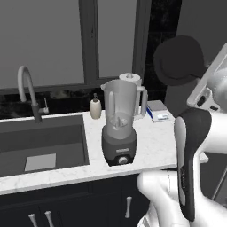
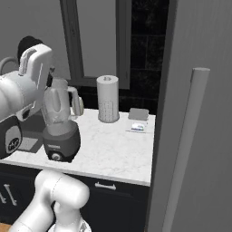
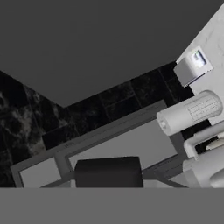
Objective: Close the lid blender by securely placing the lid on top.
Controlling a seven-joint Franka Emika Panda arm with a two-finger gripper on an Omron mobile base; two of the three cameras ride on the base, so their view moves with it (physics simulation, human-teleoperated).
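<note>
Blender stands on the white marble counter just right of the sink, its clear jar mouth uncovered. Black lid hangs high in the air, up and to the right of the jar, held at the gripper; the fingers appear closed on its dark edge. A paper towel roll stands behind the blender, a soap bottle beside the sink.
</note>
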